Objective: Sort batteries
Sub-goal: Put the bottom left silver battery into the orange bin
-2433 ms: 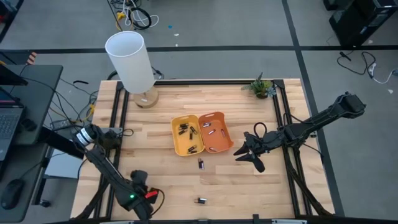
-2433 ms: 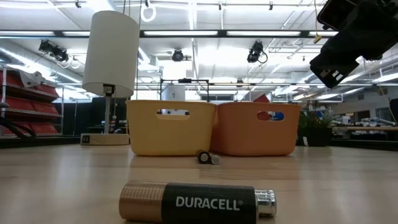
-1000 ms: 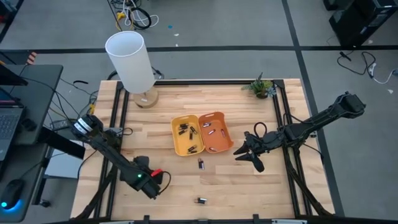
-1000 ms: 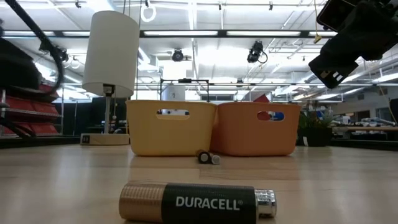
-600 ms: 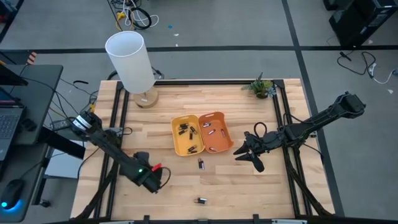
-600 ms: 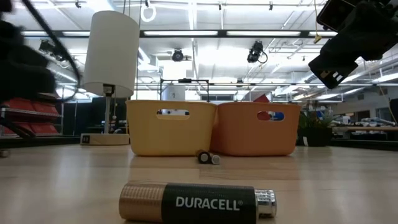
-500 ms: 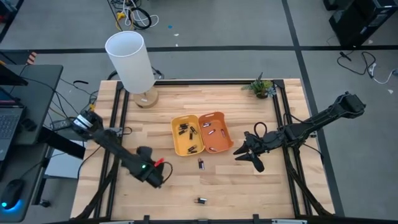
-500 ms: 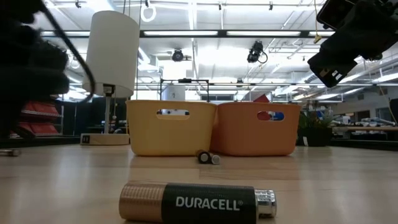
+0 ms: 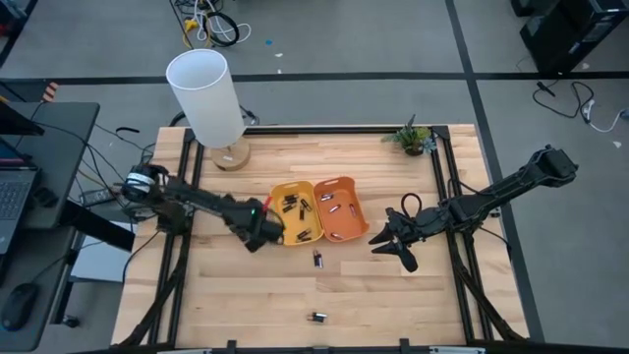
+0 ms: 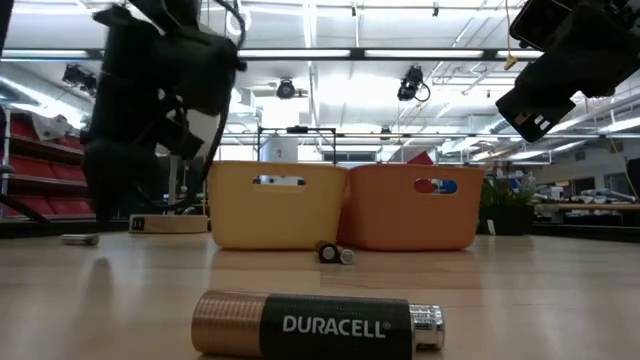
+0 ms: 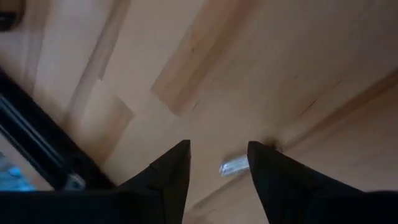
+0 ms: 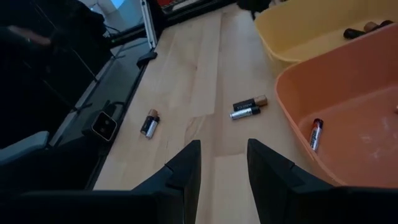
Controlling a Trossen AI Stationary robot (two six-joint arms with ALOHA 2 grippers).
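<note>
Currently listed, from the grippers outward. Left gripper (image 9: 257, 234): fingers (image 11: 168, 171) parted, nothing between them, hovering over bare wood just beside the yellow tray (image 9: 276, 222) at its 9 o'clock; a small silvery item, too blurred to identify, lies on the wood beyond the fingertips in the left wrist view. Right gripper (image 9: 391, 244): fingers (image 12: 186, 163) spread, nothing held, raised above the table (image 9: 383, 295) near the orange tray (image 9: 357, 228), at its 3 o'clock. Yellow tray and orange tray: touching side by side mid-table. Batteries: several dark cells in the yellow tray (image 9: 298, 206); a few silvery cells in the orange tray (image 9: 339, 206); two loose batteries side by side at 6 o'clock of the trays, close by; another two loose batteries (image 9: 316, 317) farther toward 6 o'clock, near the table's front edge. Lamp (image 9: 206, 93): white shade, at 10 o'clock of the trays. Small plant (image 9: 413, 135): at 2 o'clock, table corner.
</note>
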